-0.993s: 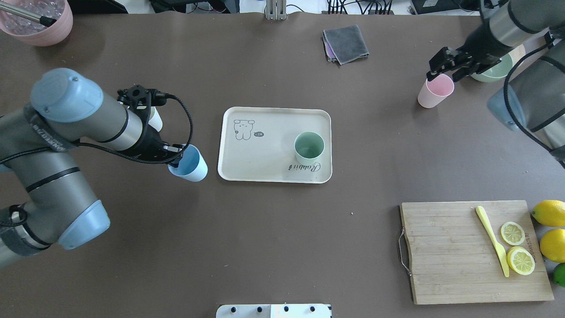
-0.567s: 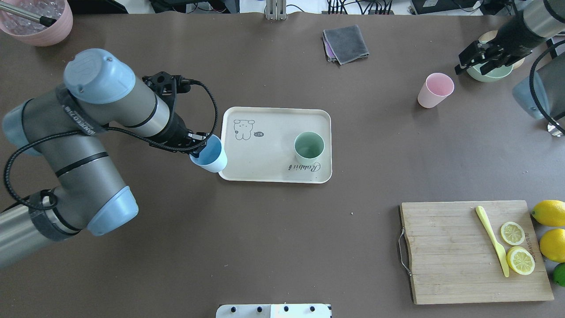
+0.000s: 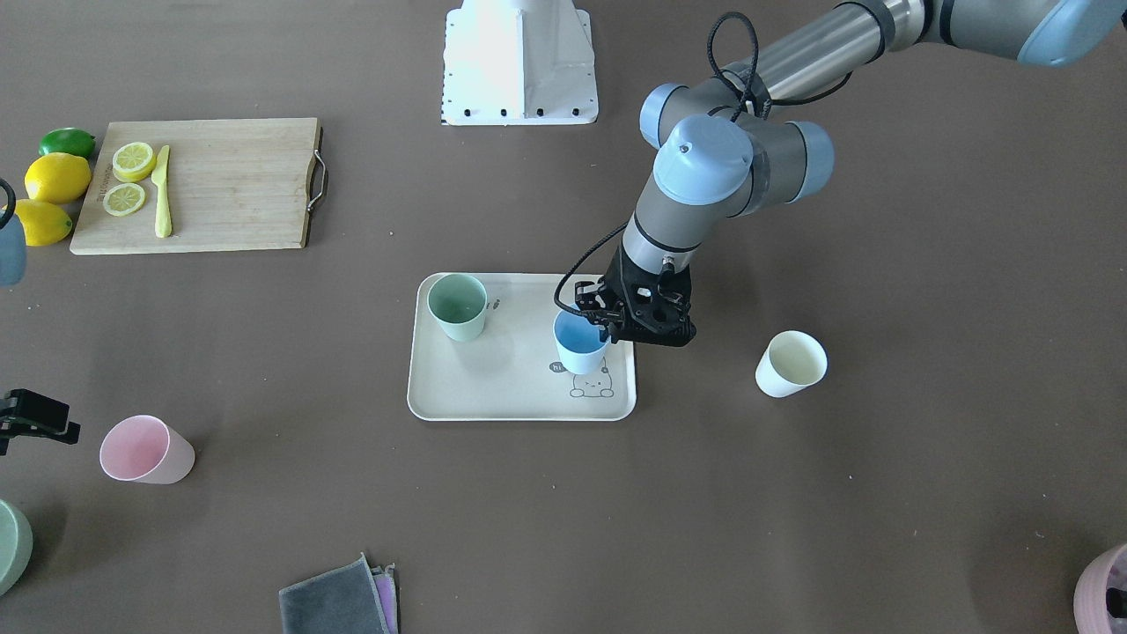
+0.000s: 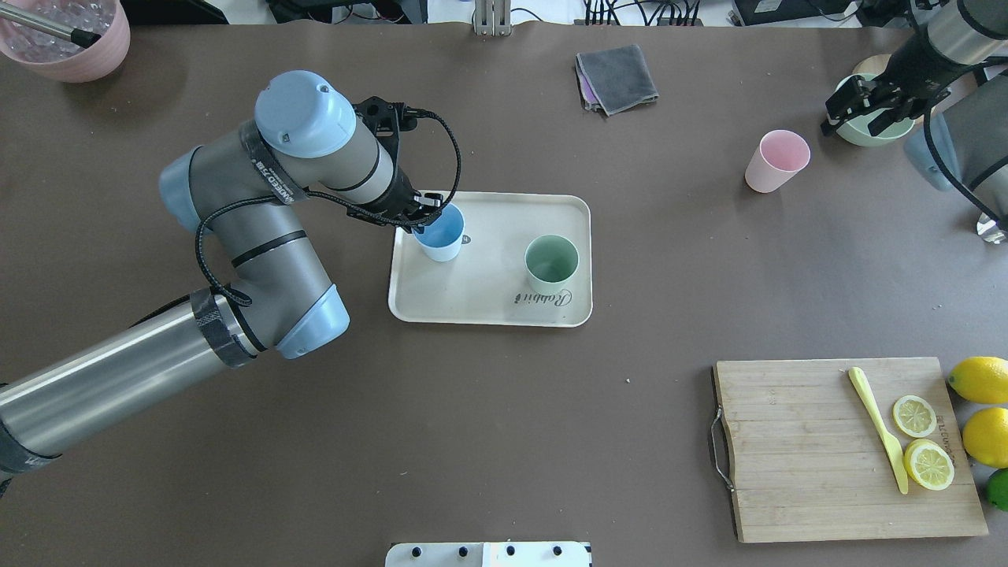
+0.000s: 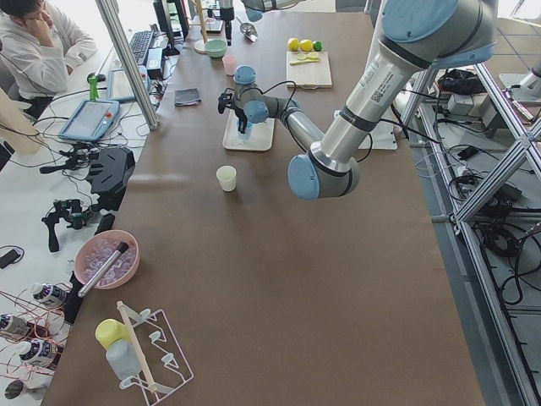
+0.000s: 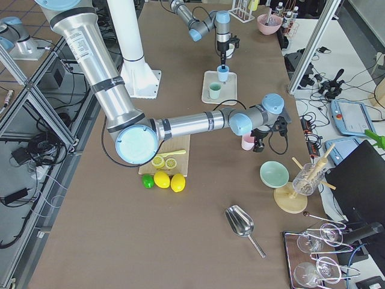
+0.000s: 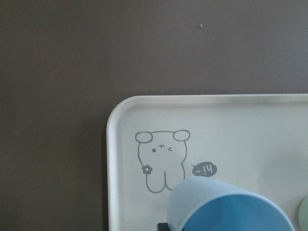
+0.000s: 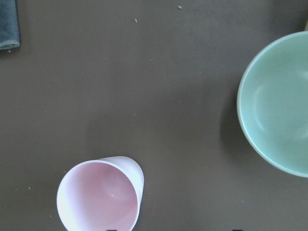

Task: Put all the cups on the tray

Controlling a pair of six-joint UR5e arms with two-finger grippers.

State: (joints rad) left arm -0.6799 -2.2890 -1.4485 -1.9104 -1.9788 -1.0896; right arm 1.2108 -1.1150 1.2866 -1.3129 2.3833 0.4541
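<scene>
My left gripper (image 4: 424, 218) is starting to open at the rim of the light blue cup (image 4: 439, 233), at the bunny corner of the beige tray (image 4: 488, 305). I cannot tell whether the cup touches the tray. In the left wrist view the cup (image 7: 226, 207) is beside the bunny drawing. The mint green cup (image 4: 551, 264) stands on the tray. The pink cup (image 4: 776, 161) stands on the table at the right. My right gripper (image 4: 856, 114) is open and empty, right of the pink cup. The cream cup (image 3: 791, 363) stands off the tray and is hidden by my left arm in the overhead view.
A sage-green bowl (image 4: 882, 134) sits by my right gripper. A folded grey cloth (image 4: 618, 77) lies at the far middle. A mauve-pink pot (image 4: 67, 39) stands at the far left. A wooden cutting board (image 4: 811, 457) with lemon slices and a yellow knife lies near right, lemons (image 4: 980, 379) beside it.
My left arm carried the blue cup right and away from me, from beside the tray to over its bunny corner. My right gripper drew back from the pink cup toward the bowl.
</scene>
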